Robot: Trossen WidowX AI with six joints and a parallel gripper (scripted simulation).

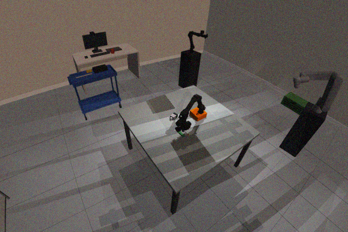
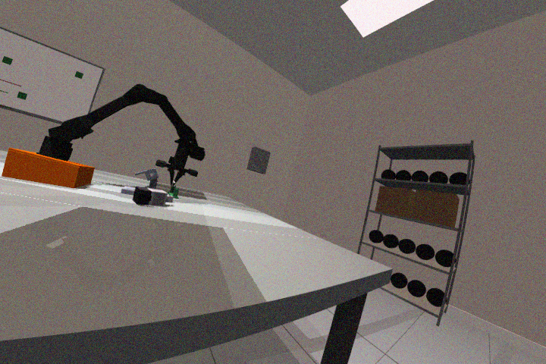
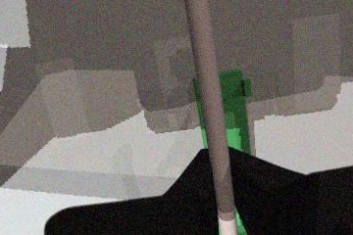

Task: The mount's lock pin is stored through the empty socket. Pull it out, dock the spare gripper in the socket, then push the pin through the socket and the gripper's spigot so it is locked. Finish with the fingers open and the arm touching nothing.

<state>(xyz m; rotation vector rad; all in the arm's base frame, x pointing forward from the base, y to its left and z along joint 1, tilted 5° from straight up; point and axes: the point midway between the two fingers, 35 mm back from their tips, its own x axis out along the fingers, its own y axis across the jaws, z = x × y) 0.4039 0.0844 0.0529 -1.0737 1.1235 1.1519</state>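
Note:
My gripper (image 1: 181, 131) (image 2: 173, 186) (image 3: 214, 155) points down at the table and is shut on the green lock pin (image 1: 182, 133) (image 2: 174, 192) (image 3: 234, 105). In the wrist view the pin runs up from between my black fingers toward grey shadows on the table. A thin grey rod (image 3: 208, 88) crosses the middle of that view in front of the pin. I cannot tell whether the pin is still in the socket. The spare gripper (image 1: 173, 116) (image 2: 149, 196), black and light grey, lies on the table a little apart from my fingers.
The arm stands on an orange base block (image 1: 197, 115) (image 2: 45, 167) on the grey table (image 1: 207, 152) (image 2: 282, 252). A grey bracket (image 2: 149, 174) stands behind the spare gripper. A blue cart (image 1: 94, 90), a desk, two other arms and a shelf rack (image 2: 419, 223) stand well off the table.

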